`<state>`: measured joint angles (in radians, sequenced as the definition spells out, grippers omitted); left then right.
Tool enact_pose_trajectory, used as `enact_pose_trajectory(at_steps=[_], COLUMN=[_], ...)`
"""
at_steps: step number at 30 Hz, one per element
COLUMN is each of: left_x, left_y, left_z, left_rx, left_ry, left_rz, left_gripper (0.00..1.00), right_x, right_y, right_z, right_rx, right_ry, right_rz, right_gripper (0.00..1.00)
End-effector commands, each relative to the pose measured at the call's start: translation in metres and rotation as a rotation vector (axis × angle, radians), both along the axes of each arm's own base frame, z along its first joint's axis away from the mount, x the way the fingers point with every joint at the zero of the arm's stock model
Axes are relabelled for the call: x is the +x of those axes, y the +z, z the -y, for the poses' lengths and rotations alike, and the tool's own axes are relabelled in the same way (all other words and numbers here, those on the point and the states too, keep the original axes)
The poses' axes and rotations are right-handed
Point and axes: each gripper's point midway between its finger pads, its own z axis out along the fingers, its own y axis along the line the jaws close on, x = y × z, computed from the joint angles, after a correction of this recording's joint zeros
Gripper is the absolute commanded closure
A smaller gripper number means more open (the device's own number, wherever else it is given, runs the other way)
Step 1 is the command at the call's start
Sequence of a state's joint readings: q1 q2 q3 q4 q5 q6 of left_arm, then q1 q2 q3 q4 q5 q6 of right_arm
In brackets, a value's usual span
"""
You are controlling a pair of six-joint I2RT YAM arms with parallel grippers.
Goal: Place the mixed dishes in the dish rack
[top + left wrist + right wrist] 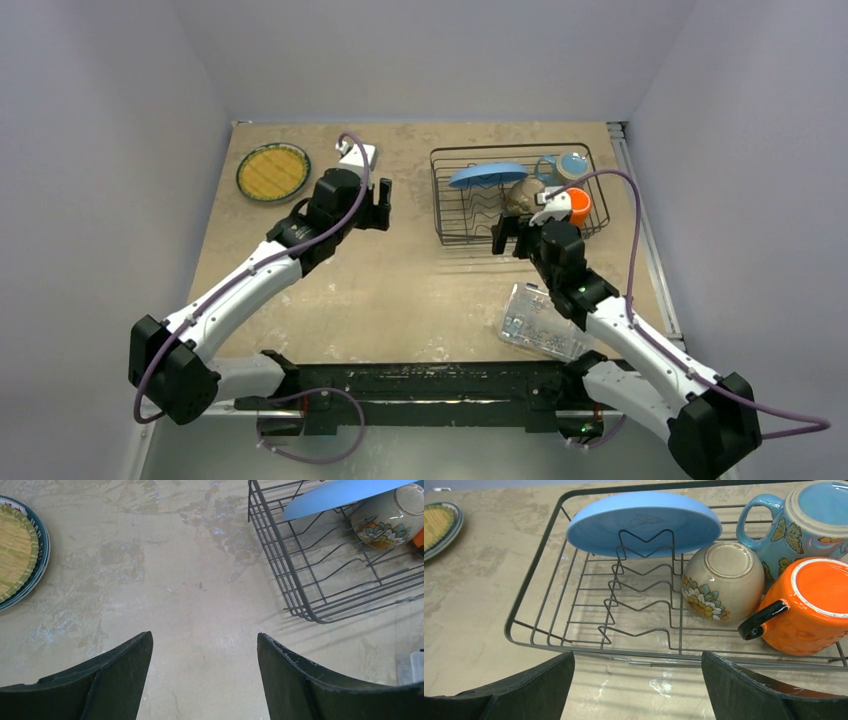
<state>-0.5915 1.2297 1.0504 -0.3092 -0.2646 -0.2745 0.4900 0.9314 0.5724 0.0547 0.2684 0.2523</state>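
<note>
1. Nearby, we log the left gripper (205,640) and right gripper (636,660): both spread, holding nothing.
2. Clear plastic box (540,322): on the table, beside the right arm.
3. Dish rack (535,564): holds the blue plate (644,522) on edge among the dividers, plus a floral bowl (724,580), orange cup (809,605) and butterfly mug (809,520).
4. Yellow dark-rimmed plate (273,172): flat on the table, far left.
</note>
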Motion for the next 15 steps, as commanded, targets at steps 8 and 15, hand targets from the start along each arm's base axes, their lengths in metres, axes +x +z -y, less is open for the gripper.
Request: enact_pose_trajectory(at_steps=[8,15], left_x=[0.04,0.094], left_y=[-0.01,-0.032], left_z=[-0.066,-0.146], left_rx=[-0.291,-0.878], left_ry=[0.238,0.551], left_rz=[-0.08,-0.217], left_gripper=[0.23,0.25], right_x=[-0.002,-0.008], right_y=[0.04,0.033], right_z=[-0.005,-0.001], right_rx=[0.166,0.163], right_ry=[0.0,0.002], right_rz=[0.166,0.184], right_gripper=[0.01,0.01])
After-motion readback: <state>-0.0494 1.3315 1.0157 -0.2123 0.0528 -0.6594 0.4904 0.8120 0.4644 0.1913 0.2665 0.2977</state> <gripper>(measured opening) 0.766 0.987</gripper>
